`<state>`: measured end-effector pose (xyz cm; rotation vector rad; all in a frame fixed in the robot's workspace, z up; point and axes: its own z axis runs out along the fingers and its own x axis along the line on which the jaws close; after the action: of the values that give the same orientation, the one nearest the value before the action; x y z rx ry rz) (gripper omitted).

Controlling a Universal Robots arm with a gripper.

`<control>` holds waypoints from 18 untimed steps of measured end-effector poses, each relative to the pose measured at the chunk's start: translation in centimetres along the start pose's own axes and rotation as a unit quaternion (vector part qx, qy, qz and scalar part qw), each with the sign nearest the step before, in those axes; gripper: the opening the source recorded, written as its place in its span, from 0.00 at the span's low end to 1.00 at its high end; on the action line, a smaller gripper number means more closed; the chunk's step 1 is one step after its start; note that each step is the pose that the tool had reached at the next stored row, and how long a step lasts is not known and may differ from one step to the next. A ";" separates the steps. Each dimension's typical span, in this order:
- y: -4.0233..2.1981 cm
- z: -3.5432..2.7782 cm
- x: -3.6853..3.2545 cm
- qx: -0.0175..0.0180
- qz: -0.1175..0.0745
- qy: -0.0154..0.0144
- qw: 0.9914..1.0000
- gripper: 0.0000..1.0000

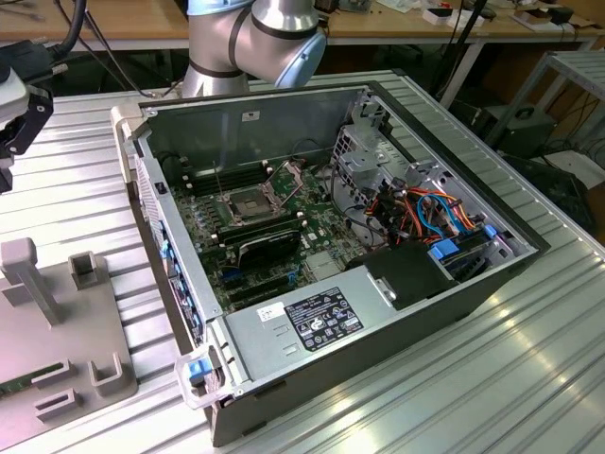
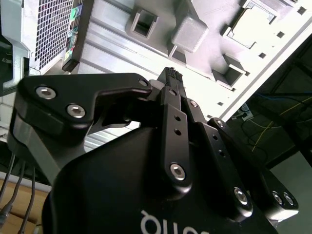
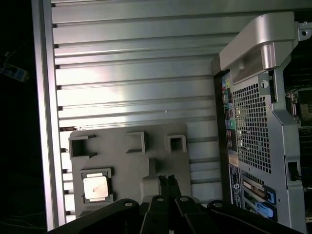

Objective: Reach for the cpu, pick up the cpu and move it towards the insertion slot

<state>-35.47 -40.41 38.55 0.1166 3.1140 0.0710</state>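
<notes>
The cpu [image 3: 95, 187], a small pale square chip, lies flat in a square recess of the grey fixture plate [image 3: 126, 165]. In the first wrist view my gripper [image 3: 167, 181] hangs above the same plate, a short way to the side of the cpu and not touching it. Its two black fingers [image 2: 171, 78] are pressed together with nothing between them. The insertion slot [image 1: 248, 203] is the silvery-framed socket on the motherboard inside the open computer case, with its metal retaining plate [image 1: 284, 176] hinged up. My black tool head [image 1: 23, 118] sits at the exterior view's far left, outside the case.
The open computer case [image 1: 312, 322] stands on a ribbed aluminium table [image 1: 529, 359]; its perforated side wall and handle [image 3: 258, 48] are close beside the fixture. The fixture plate [image 1: 85, 340] has raised posts and pockets. The table's edge [image 3: 45, 122] runs near the fixture.
</notes>
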 end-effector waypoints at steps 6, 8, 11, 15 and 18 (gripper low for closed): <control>0.00 0.00 0.03 0.000 0.000 0.000 1.000 0.11; -0.01 0.00 0.13 0.000 0.000 0.000 1.000 0.11; -0.03 -0.01 0.36 0.000 0.000 0.000 1.000 0.11; -0.39 -0.01 1.75 0.000 0.000 0.000 1.000 0.11; -0.90 -0.04 2.84 0.000 0.000 0.000 1.000 0.11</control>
<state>-38.37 -41.10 38.48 0.1166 3.1140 0.0710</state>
